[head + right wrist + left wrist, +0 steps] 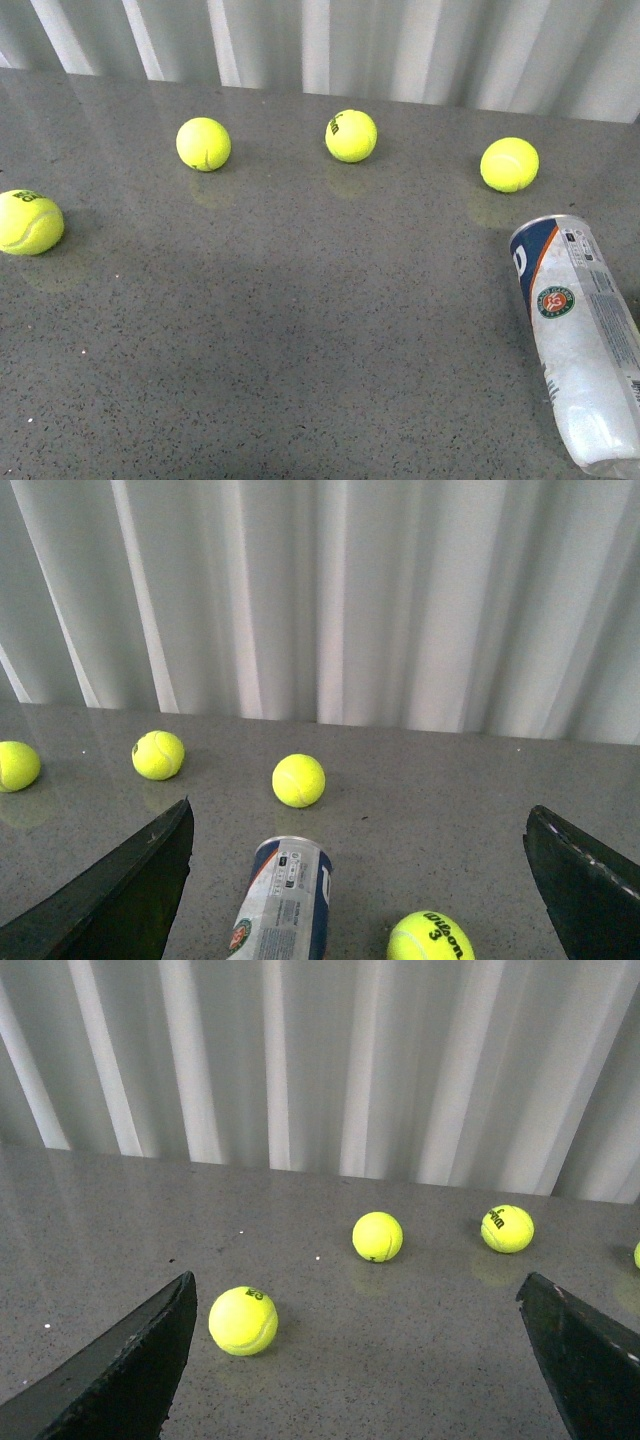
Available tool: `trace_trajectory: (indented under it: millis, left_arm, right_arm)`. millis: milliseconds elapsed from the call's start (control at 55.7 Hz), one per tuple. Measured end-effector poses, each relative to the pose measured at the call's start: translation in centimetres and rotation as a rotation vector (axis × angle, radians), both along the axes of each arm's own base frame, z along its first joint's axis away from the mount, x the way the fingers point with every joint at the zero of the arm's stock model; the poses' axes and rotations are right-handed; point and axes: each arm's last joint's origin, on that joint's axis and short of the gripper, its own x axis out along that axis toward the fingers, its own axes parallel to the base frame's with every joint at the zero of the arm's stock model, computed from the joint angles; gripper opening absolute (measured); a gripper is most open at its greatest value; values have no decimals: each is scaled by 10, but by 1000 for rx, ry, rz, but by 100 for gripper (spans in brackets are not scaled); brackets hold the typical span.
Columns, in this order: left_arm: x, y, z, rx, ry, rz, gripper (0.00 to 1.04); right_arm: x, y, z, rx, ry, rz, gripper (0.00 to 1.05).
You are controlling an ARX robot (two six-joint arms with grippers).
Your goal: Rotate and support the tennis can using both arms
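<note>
The tennis can [580, 345] lies on its side at the table's right, navy end toward the back, round emblem facing up. In the right wrist view the tennis can [282, 900] lies between the fingers of my right gripper [358, 852], which is open and well apart from it. My left gripper [356, 1318] is open over the table, with a tennis ball between its fingers; the can is out of that view. Neither of the arms shows in the front view.
Several yellow-green tennis balls lie on the grey table [300, 330]: one at the far left [30, 221], two toward the back [203, 143] [351, 135], one beside the can's end [509, 164]. Another ball [430, 940] lies close beside the can. A white corrugated wall [400, 40] backs the table.
</note>
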Motion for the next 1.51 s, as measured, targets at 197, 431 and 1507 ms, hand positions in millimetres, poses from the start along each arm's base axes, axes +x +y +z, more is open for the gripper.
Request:
trace_trajectory:
  millis: [197, 431, 1507]
  left_arm:
    - [0, 0, 0, 0, 0, 0, 98]
    - [0, 0, 0, 0, 0, 0, 98]
    - [0, 0, 0, 0, 0, 0, 98]
  right_arm:
    - [0, 0, 0, 0, 0, 0, 98]
    - [0, 0, 0, 0, 0, 0, 98]
    - [24, -2, 7, 230, 405, -72, 98]
